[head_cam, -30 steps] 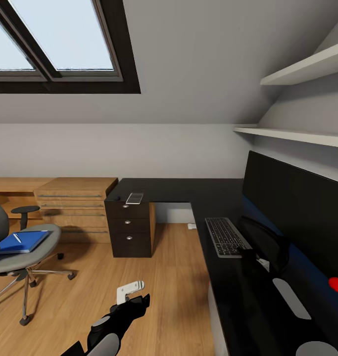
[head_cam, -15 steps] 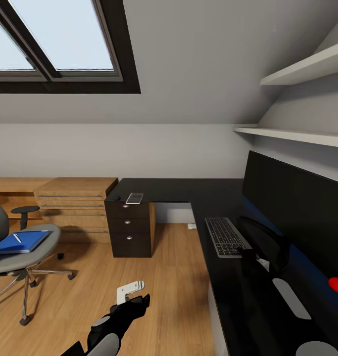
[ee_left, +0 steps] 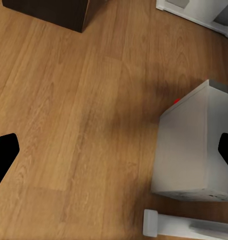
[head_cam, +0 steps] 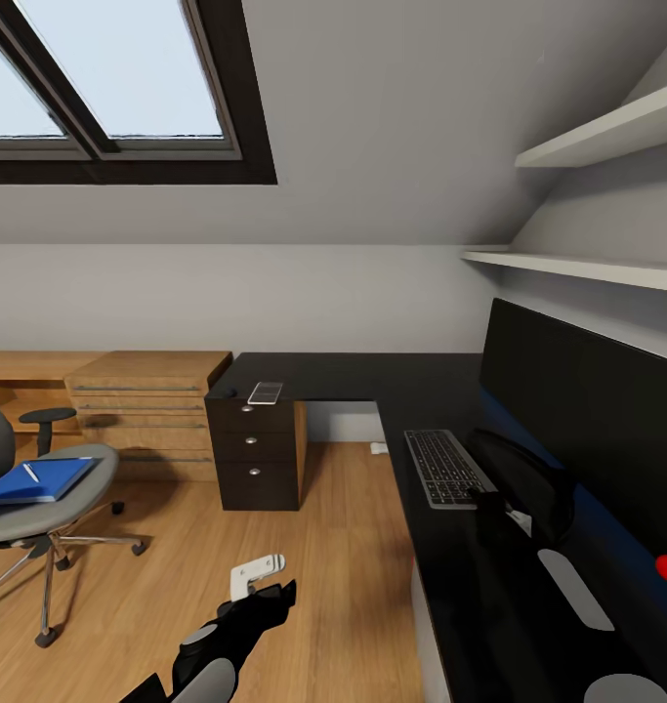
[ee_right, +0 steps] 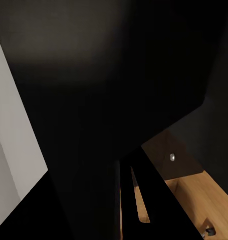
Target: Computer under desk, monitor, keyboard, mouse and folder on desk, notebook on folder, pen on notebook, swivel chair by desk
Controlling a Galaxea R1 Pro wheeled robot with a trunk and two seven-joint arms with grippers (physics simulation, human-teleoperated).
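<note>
While the folder (head_cam: 42,479) lies flat on the swivel chair (head_cam: 40,508) seat, well to the left, the left gripper (ee_left: 114,150), the nearer arm's, is seen spread open over bare floor.

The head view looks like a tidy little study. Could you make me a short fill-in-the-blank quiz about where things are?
1. The blue folder lies on the seat of the ____.
2. The keyboard rests on the black ____.
3. The black drawer unit has ____ drawers with round silver knobs.
4. The swivel chair stands on a floor of light ____.

Missing words: swivel chair; desk; three; wood.
</note>
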